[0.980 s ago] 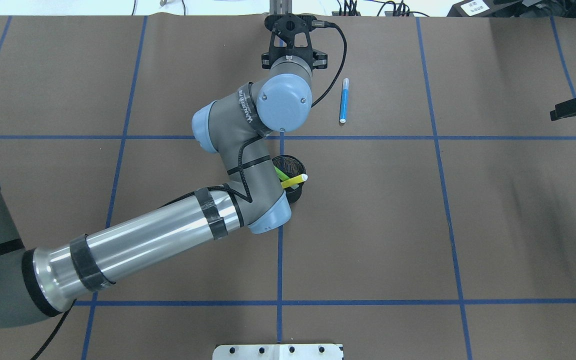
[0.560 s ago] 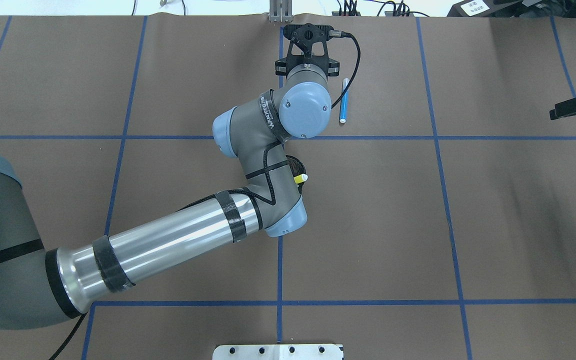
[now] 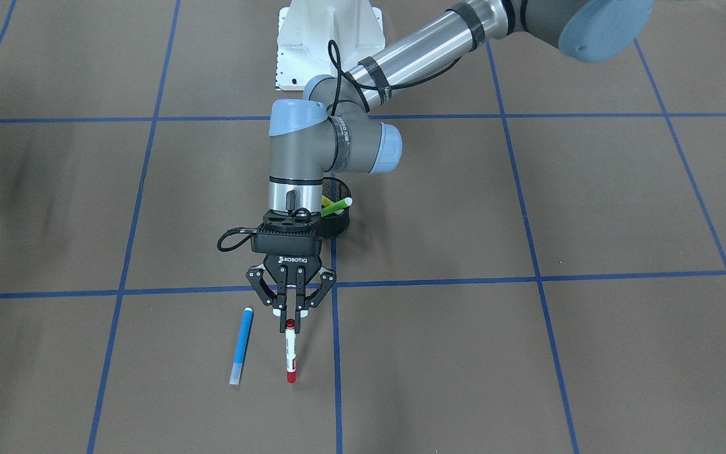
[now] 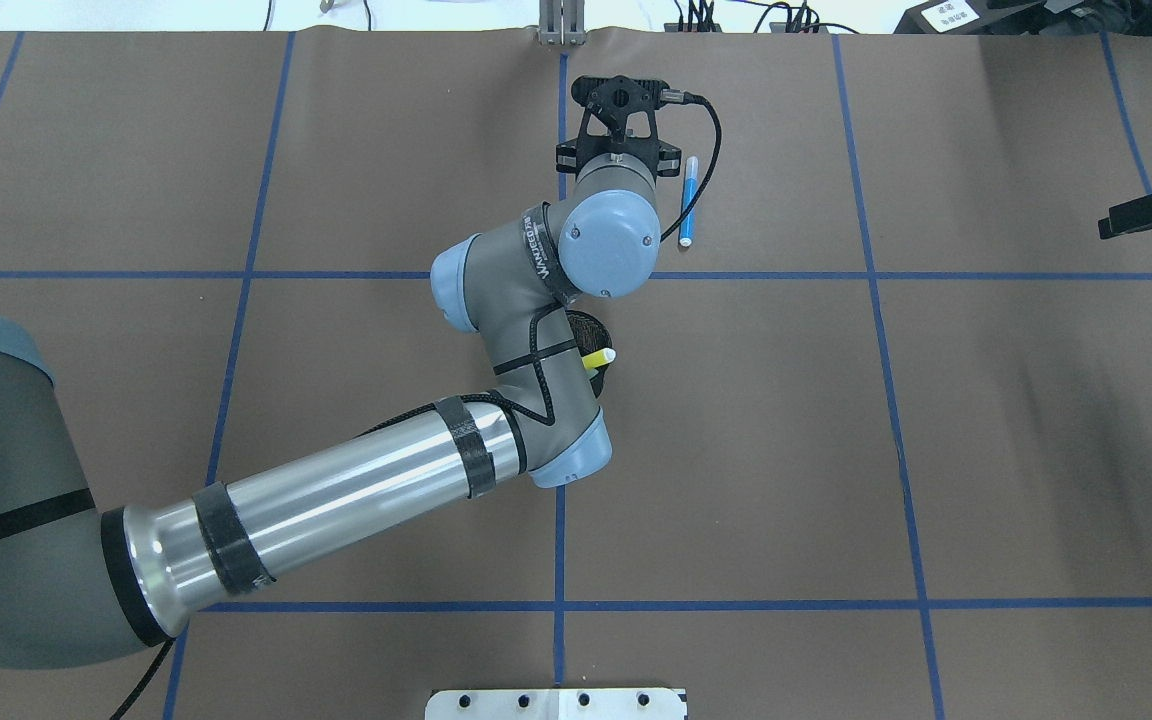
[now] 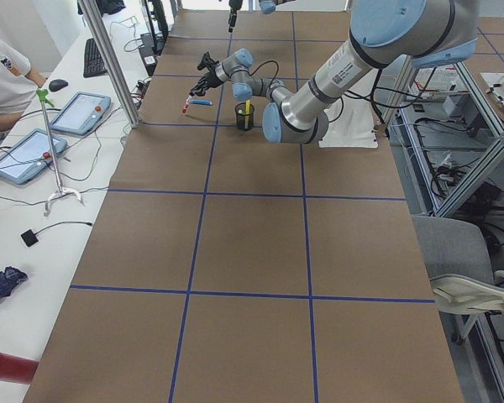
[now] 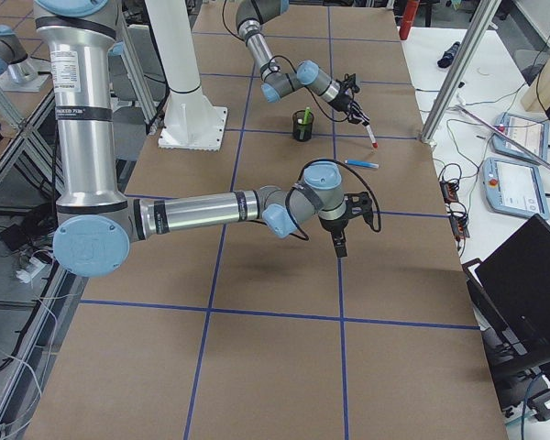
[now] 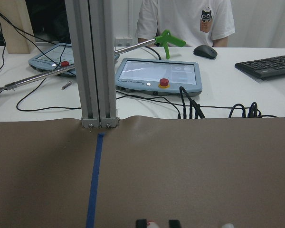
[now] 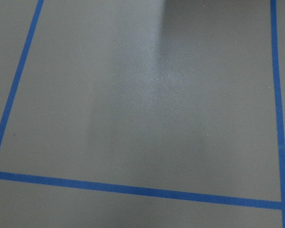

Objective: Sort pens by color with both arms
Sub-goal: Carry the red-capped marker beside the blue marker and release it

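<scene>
the left gripper (image 3: pixel 292 310) is clenched on the upper end of the red marker (image 3: pixel 290 353). the marker hangs out beyond the fingertips, away from the robot, tilted, with its far end low at the table (image 3: pixel 527 353); i cannot tell if that end touches. the blue pen (image 3: pixel 241 345) lies flat just beside the fingers, on their right side, almost parallel to the marker and apart from it. behind the fingers, toward the robot, the cup (image 3: pixel 340 224) holds the green pen (image 3: pixel 338 205) and the yellow pen (image 4: pixel 599 357). the right gripper (image 4: pixel 1151 212) hovers well apart on the right; whether its fingers are released or clenched i cannot tell. i judge the step is to lay the red marker down as its own colour group. to do it well, lower the wrist until the whole marker rests flat, then release slowly so it does not roll. keep a clear gap to the blue pen, and lift straight up afterwards so the fingers do not drag it.
</scene>
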You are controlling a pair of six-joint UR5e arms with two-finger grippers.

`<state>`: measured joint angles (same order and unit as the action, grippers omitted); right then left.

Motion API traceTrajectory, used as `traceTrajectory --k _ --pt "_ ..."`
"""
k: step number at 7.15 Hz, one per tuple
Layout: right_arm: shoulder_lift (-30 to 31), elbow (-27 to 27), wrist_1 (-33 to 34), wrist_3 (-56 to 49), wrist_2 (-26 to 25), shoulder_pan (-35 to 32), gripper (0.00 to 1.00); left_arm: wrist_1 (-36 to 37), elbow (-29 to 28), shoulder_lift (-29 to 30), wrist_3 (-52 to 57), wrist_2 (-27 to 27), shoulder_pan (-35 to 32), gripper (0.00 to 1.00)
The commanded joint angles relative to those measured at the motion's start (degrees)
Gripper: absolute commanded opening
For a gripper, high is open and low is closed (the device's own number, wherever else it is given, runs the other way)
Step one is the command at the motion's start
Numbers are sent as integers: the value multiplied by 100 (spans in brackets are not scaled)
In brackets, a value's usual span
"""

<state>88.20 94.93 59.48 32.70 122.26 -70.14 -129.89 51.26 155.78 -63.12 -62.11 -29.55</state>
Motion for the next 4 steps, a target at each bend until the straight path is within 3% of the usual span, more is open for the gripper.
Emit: traceTrajectory --k 1,4 --pt "-22 -10 2 0 0 0 99 16 -19 -21 19 -11 28 96" --pt "-22 -1 2 0 0 0 99 25 86 -4 151 6 107 99"
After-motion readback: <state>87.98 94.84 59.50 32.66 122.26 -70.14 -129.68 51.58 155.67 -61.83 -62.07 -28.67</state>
